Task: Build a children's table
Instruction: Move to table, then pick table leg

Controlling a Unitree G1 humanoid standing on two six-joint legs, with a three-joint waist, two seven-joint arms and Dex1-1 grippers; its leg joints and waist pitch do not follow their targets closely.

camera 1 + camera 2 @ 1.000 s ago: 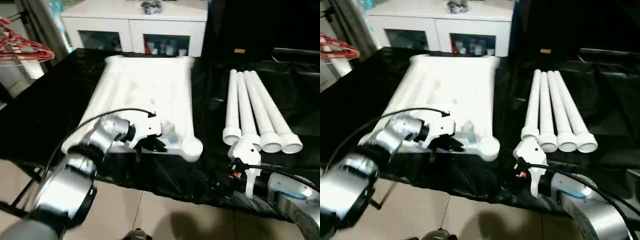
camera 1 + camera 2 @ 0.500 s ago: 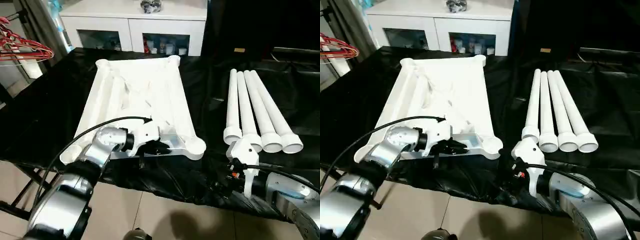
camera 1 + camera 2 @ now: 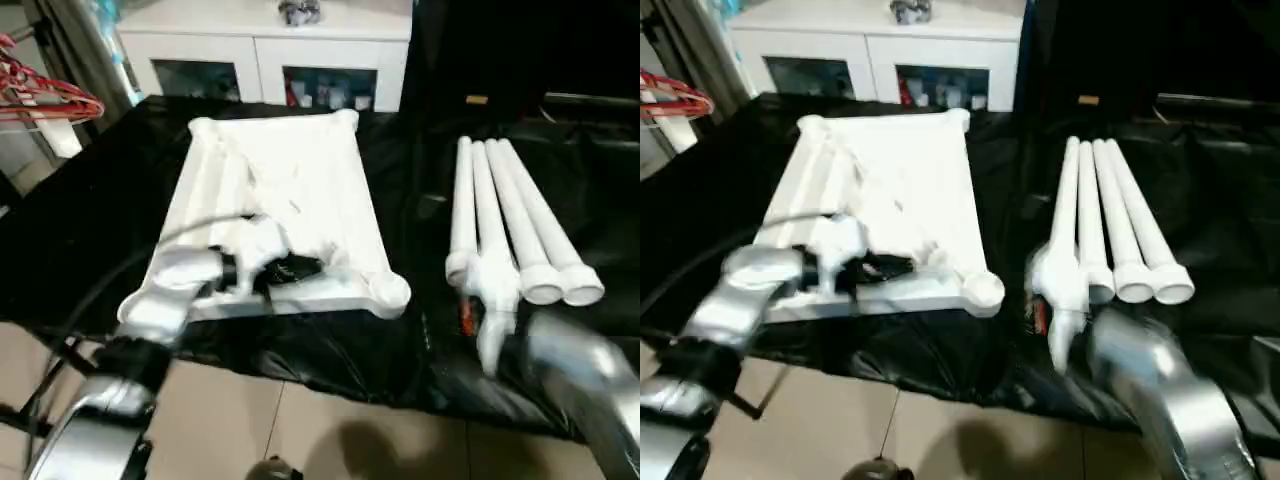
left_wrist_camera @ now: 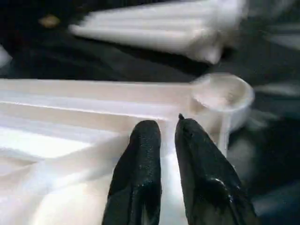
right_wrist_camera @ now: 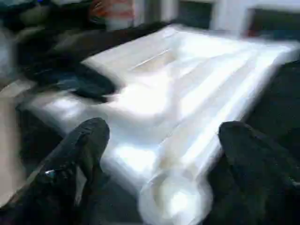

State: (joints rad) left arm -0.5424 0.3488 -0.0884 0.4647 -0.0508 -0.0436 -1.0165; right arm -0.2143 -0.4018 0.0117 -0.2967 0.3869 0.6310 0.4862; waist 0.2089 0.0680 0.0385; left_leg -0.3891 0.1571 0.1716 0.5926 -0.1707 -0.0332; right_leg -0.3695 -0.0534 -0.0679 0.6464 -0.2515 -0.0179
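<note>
The white table top [image 3: 275,190] lies ribbed side up on the black cloth, with a round socket [image 3: 388,291] at its near right corner. My left gripper [image 3: 292,268] hovers just above the top's near edge. In the left wrist view its fingers [image 4: 145,140] stand close together with nothing held between them. Several white tapered legs [image 3: 500,215] lie side by side to the right. My right gripper [image 5: 168,136] is open and hovers near the legs' wide ends, beside the near right socket [image 5: 176,201].
A black cloth [image 3: 90,210] covers the work table, and its near edge drops to a tiled floor [image 3: 300,420]. A white cabinet with glass doors [image 3: 270,45] stands behind. Red hangers [image 3: 50,100] hang at the far left.
The top's near end still lies flat. My left gripper has shifted slightly left along the near edge. My right arm has swung forward toward the legs.
</note>
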